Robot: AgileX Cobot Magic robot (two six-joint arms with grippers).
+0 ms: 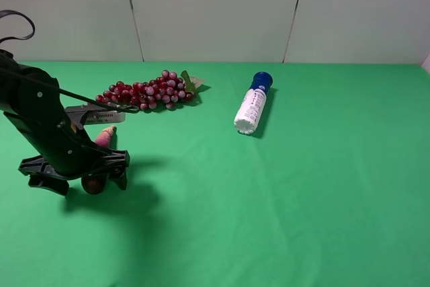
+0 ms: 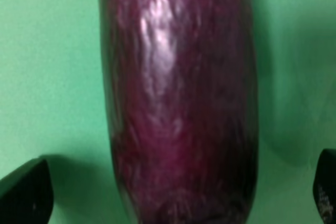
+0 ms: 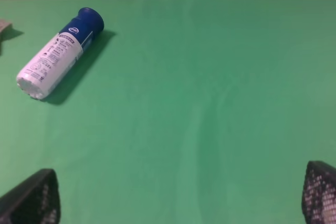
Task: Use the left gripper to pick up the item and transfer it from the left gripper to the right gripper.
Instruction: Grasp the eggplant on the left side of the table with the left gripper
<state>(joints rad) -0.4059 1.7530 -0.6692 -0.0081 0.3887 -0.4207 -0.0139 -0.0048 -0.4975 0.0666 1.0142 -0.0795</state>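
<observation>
Robot lab bench, plain green cloth (image 1: pixel 322 199) over the whole tabletop, bare white wall panels (image 1: pixel 215 11) along the far side, black robot arm (image 1: pixel 40 126) at left, grape bunch (image 1: pixel 148 92) and bottle (image 1: pixel 252 103) lying loose

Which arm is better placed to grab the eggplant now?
Left. The left gripper is open astride the eggplant; the right gripper is open over bare cloth, with no eggplant in its view.
</observation>
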